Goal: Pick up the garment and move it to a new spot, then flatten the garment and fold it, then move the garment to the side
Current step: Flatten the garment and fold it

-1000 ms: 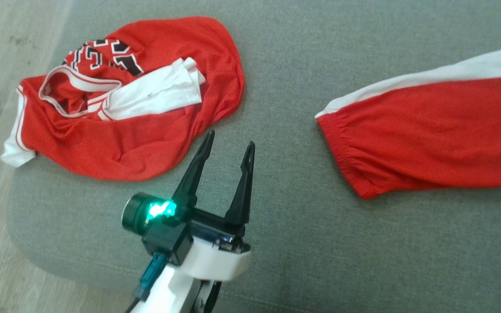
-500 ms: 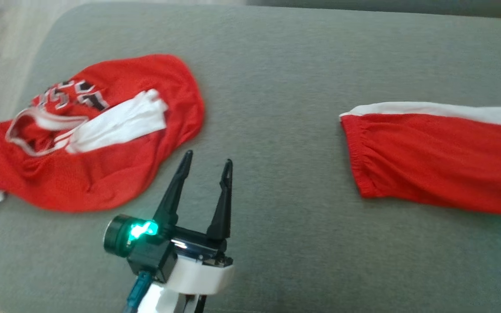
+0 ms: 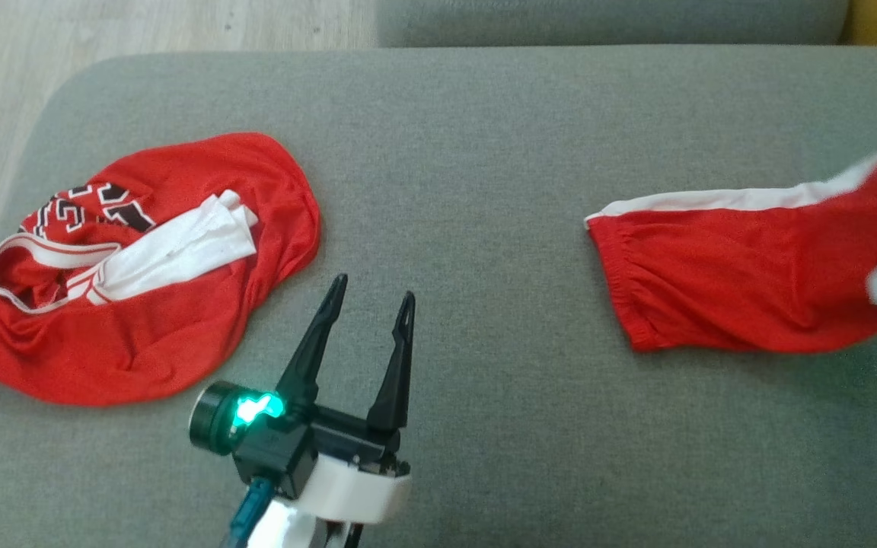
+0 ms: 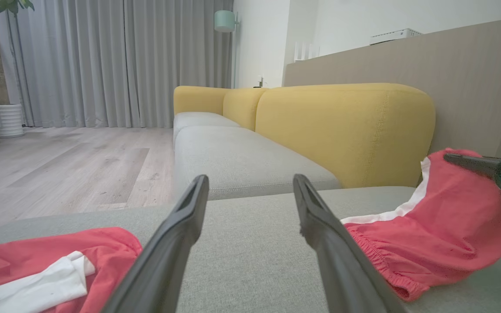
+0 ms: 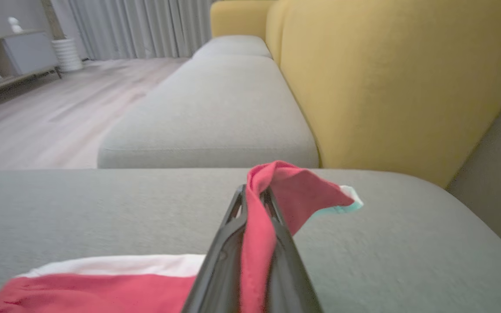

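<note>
Folding step. Right end effector (image 5: 253, 192) pinches the shorts (image 3: 743, 281), well right of the jersey (image 3: 141, 327); left end effector (image 3: 371, 293) stands spread beside it. Next, likely: lay the held edge down and release.

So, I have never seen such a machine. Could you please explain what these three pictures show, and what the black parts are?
It is a robot with two arms. One picture looks down from its head. Each of the other two looks along one arm's black two-fingered tool. The left tool is open and holds nothing. The right tool is shut on an edge of the red shorts, and that end is raised. A crumpled red jersey lies on the same grey cushion.
</note>
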`<state>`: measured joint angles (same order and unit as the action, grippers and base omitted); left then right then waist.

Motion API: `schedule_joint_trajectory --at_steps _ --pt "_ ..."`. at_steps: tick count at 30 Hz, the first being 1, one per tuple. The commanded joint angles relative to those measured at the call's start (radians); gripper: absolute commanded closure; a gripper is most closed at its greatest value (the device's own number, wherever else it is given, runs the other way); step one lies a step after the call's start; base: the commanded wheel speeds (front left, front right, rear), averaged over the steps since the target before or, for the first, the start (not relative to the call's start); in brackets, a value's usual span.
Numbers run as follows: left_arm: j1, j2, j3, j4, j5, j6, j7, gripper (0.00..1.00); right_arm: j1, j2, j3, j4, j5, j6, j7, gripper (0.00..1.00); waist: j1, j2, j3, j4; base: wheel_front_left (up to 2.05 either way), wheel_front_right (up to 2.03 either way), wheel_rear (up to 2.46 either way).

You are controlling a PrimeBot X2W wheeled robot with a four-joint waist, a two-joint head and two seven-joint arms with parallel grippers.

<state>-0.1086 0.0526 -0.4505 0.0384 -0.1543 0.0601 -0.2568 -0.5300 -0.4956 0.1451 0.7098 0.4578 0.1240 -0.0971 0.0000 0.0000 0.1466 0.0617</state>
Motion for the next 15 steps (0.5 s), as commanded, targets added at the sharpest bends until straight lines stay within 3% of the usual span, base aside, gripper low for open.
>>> schedule_joint_trajectory --at_steps 1,8,9,10,11,15 --pt "0.001 -0.002 0.029 -0.021 0.007 -0.005 -0.005 0.0 -0.016 0.015 0.027 -0.088 -0.029 0.007 -0.007 1.0 0.0 0.0 -0.015 0.006 0.0 0.0 0.0" --pt "0.02 -0.002 0.026 -0.017 0.003 0.0 -0.005 0.0 0.117 0.134 0.146 -0.32 -0.131 0.007 0.066 1.0 0.0 0.0 -0.036 0.04 0.0 0.0 0.0" --pt "0.023 -0.002 0.026 -0.017 0.002 0.0 -0.005 0.0 0.147 0.147 0.171 -0.342 -0.152 0.007 0.085 0.77 0.0 0.0 -0.037 0.043 0.0 0.0 0.0" --pt "0.026 -0.002 0.027 -0.016 0.001 0.001 -0.005 0.0 0.176 0.163 0.19 -0.363 -0.169 0.007 0.097 0.33 0.0 0.0 -0.038 0.047 0.0 0.0 0.0" --pt "0.029 -0.002 0.027 -0.015 0.0 0.002 -0.005 0.0 0.202 0.182 0.196 -0.382 -0.18 0.007 0.104 0.0 0.0 0.0 -0.04 0.049 0.0 0.0 0.0" --pt "0.037 -0.002 0.027 -0.01 -0.002 0.004 -0.005 0.0 0.276 0.243 0.166 -0.445 -0.204 0.007 0.077 0.0 0.0 0.0 -0.056 0.052 0.0 0.0 0.0"
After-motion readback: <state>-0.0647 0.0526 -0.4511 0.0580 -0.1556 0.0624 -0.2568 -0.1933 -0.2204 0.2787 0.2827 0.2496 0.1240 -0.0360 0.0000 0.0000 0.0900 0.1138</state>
